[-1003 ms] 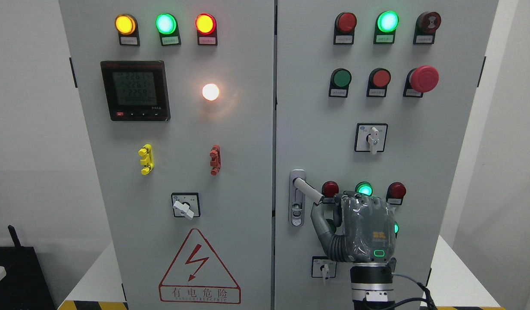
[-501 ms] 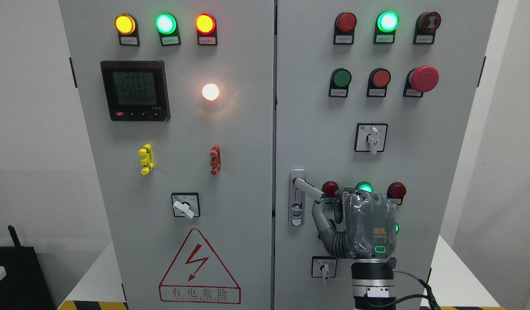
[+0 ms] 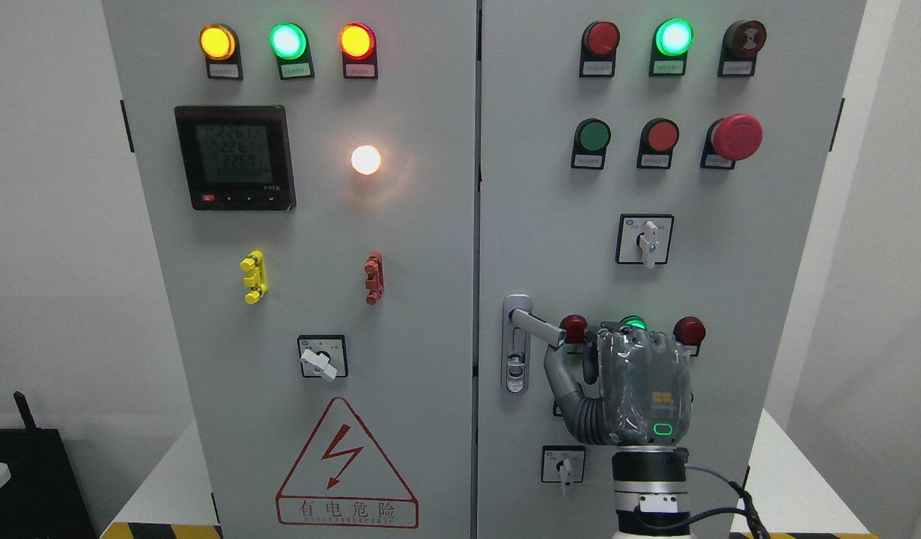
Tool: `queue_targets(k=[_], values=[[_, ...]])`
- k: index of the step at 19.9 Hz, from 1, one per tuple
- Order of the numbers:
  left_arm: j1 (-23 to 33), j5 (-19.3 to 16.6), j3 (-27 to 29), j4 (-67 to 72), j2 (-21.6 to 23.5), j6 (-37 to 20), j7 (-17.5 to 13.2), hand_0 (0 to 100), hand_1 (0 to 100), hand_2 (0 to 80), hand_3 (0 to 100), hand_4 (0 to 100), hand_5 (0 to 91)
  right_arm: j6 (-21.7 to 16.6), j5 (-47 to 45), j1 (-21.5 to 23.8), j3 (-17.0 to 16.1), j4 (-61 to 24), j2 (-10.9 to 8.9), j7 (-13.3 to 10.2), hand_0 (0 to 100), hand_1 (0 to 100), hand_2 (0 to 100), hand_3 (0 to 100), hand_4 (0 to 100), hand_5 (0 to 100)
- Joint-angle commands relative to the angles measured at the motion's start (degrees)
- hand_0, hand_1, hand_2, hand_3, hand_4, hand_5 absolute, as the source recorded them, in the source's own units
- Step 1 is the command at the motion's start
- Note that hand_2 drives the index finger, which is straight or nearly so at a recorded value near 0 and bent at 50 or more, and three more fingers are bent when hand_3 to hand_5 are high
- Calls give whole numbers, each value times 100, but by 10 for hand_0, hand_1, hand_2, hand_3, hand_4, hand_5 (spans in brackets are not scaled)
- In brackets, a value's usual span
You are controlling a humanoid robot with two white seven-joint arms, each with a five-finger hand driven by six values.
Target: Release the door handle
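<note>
Right hand [image 3: 640,385] hung back-side to camera, just right of and below door handle [image 3: 539,328]; fingers curled, gripping nothing, thumb beneath lever's free end, contact unclear. Handle lever jutted right from silver lock plate [image 3: 515,352] on right cabinet door [image 3: 550,224]. 3 indicator lamps partly hidden behind hand.

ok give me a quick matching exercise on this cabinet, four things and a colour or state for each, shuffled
Things:
1. mushroom button
2. clip below the meter
3. door handle
4. lamp beside the meter

Colour or state:
A. yellow
B. glowing white
C. red
D. silver lever pointing right toward the right hand

Pairs: 1-C, 2-A, 3-D, 4-B
</note>
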Motion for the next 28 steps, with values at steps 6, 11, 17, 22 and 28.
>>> queue_targets(k=[6, 11, 17, 22, 28], values=[[0, 3, -70, -88, 2, -2, -1, 120, 389, 0, 0, 0, 0, 0, -7, -31, -17, 17, 1, 10, 596, 390, 1000, 1000, 1000, 979], [0, 3, -70, -88, 2, -2, -1, 120, 389, 0, 0, 0, 0, 0, -7, -40, -8, 17, 1, 19, 596, 390, 1000, 1000, 1000, 978], [0, 3, -70, -88, -7, -2, -1, 120, 389, 0, 0, 0, 0, -9, -7, 30, 9, 0, 19, -16, 598, 389, 1000, 1000, 1000, 978], [0, 3, -70, -88, 2, -2, -1, 120, 389, 0, 0, 0, 0, -132, -7, 206, 9, -27, 19, -60, 616, 386, 1000, 1000, 1000, 978], [0, 3, -70, -88, 2, -2, 8, 120, 389, 0, 0, 0, 0, -501, -7, 575, -8, -211, 1, -323, 614, 378, 1000, 1000, 1000, 979]])
